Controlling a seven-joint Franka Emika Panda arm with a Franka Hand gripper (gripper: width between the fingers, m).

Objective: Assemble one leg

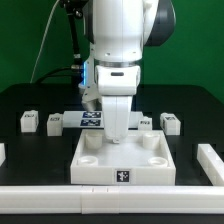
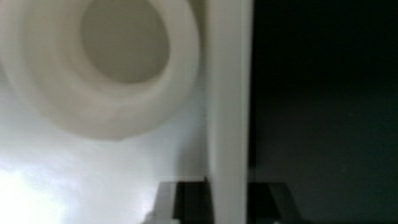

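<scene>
A large white square tray-like piece [image 1: 100, 168] with round corner sockets lies at the front of the black table. My gripper [image 1: 118, 128] stands straight down at its far edge. In the wrist view my gripper [image 2: 228, 198] has a dark finger [image 2: 187, 202] on each side of the tray piece's thin upright wall [image 2: 228, 90], pressed against it. One round socket [image 2: 125, 50] shows beside that wall. Small white legs with marker tags stand behind the tray piece: two [image 1: 29, 121] [image 1: 54, 123] at the exterior view's left, and two [image 1: 170, 122] at its right.
The marker board [image 1: 90, 120] lies behind the tray piece, partly hidden by the arm. A white rail [image 1: 100, 200] runs along the table's front, with short white walls at the exterior view's right [image 1: 210, 160] and left edge. Cables hang at the back.
</scene>
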